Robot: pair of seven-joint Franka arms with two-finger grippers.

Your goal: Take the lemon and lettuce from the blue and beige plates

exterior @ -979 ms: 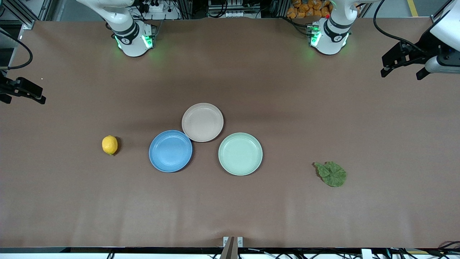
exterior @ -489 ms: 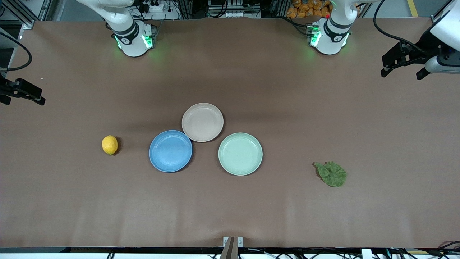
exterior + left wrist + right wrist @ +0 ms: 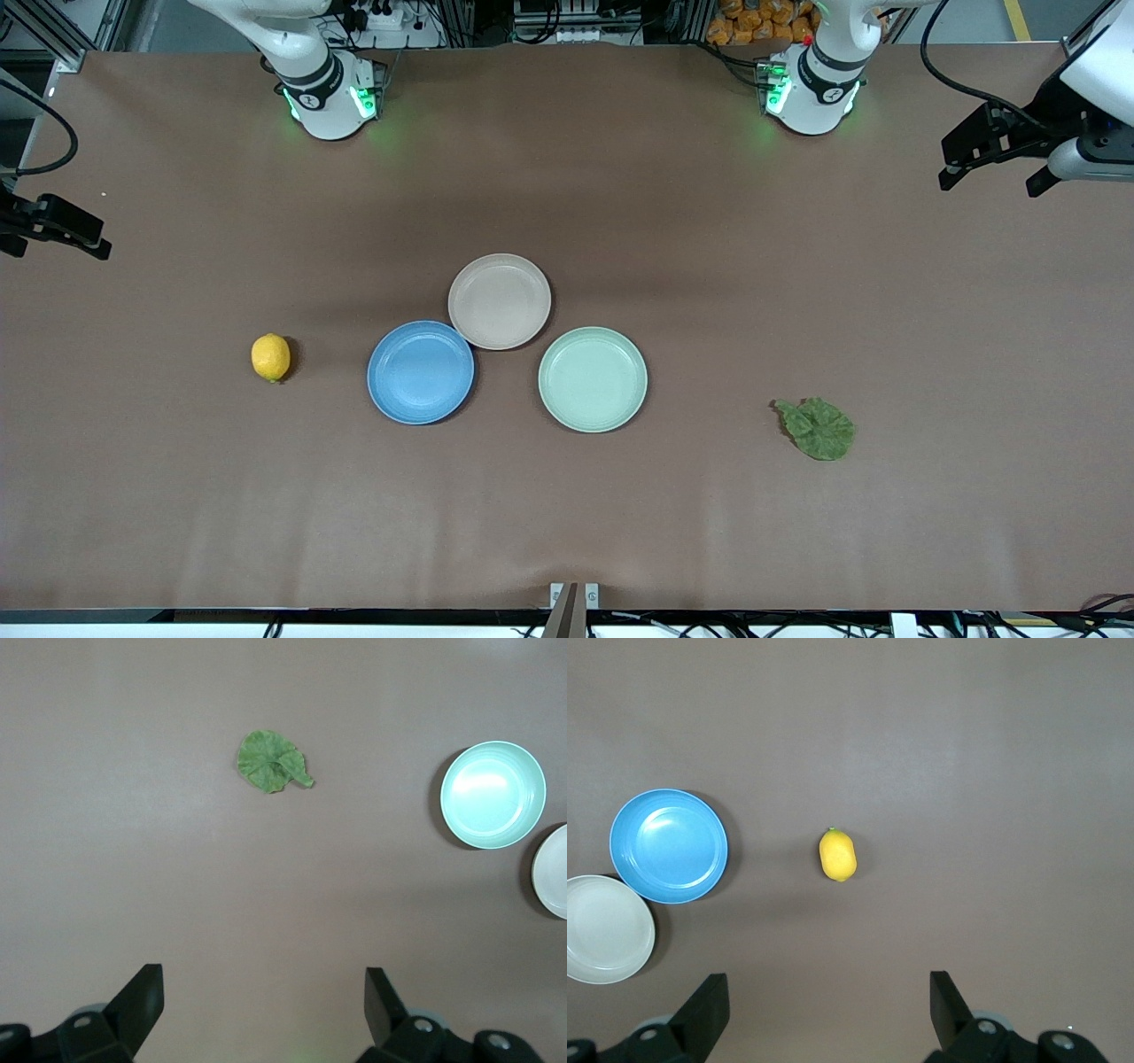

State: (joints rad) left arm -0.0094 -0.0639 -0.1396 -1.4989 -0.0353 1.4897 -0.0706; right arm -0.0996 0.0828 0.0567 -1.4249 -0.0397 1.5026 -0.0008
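Both hands, left (image 3: 261,1005) and right (image 3: 828,1005), wide open, empty; lemon (image 3: 270,357) lengthwise toward front camera.

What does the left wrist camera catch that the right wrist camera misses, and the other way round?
Only the left wrist view shows the lettuce and the mint-green plate, with the open left gripper at its edge. Only the right wrist view shows the lemon and the blue plate, with the open right gripper. Both show the beige plate and the brown table.
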